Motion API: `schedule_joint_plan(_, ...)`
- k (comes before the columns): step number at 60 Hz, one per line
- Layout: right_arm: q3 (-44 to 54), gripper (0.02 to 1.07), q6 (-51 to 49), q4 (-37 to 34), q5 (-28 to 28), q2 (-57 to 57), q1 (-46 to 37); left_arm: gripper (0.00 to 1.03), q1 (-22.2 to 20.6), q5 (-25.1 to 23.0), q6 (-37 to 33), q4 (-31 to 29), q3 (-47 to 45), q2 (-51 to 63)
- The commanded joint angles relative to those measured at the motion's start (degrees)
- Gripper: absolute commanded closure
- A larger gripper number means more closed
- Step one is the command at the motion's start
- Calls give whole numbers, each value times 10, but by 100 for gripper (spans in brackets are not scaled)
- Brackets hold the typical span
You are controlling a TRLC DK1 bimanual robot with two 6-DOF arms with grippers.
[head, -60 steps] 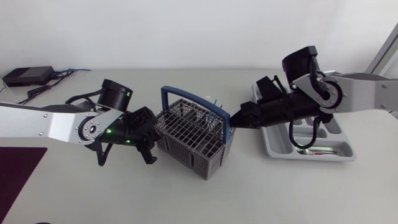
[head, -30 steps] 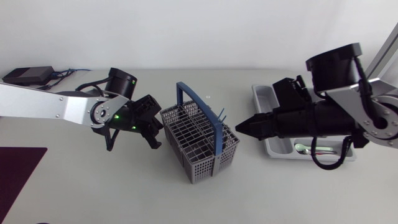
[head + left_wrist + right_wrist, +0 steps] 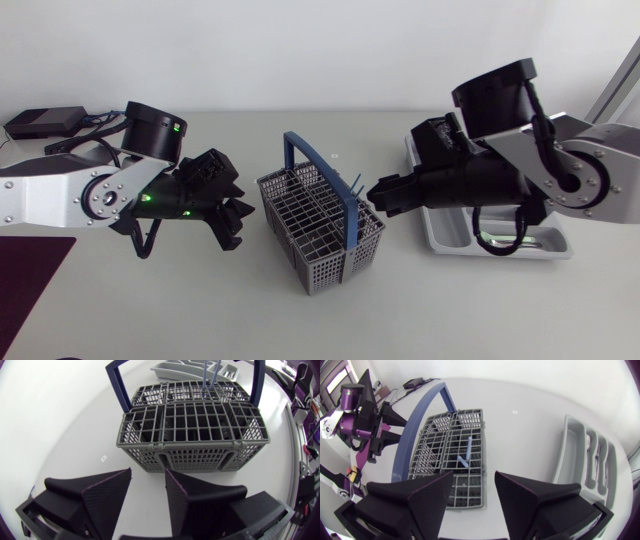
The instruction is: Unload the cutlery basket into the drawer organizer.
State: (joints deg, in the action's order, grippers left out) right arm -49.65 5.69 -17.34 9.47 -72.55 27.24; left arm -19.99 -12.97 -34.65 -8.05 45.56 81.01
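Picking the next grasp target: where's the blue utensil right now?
Head view: the blue utensil stands in the right-hand end of the cutlery basket, at table centre, just ahead of the right gripper.

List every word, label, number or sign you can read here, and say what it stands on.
None can be read. The cutlery basket, the drawer organizer, the left arm and the right arm carry no legible print. The left arm shows only green lights.

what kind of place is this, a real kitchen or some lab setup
Most likely a robotics lab bench, not a kitchen: a left arm and a right arm flank a plain white table, where a cutlery basket and a drawer organizer sit loose on the tabletop.
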Motion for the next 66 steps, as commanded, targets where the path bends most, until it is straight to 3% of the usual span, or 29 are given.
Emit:
schedule_joint_plan(1,-17,43,-4,21,-31,-29,29,31,-5,0,5,-3,-17,-17)
schedule_joint_plan(13,-22,44,6,66,-79,-75,59,30,-10,0,6,-4,-23,-30)
schedule_joint_plan(21,-17,63,6,93,-89,-84,61,29,-9,0,5,-3,-24,-30)
schedule_joint_plan(31,-11,79,6,116,-101,-94,66,29,-9,-1,3,0,-22,-25)
schedule_joint_plan(60,12,80,11,143,-105,-82,65,29,-6,-4,-4,1,-29,-28)
schedule_joint_plan(66,18,75,11,137,-104,-63,64,29,-7,-4,-4,1,-29,-28)
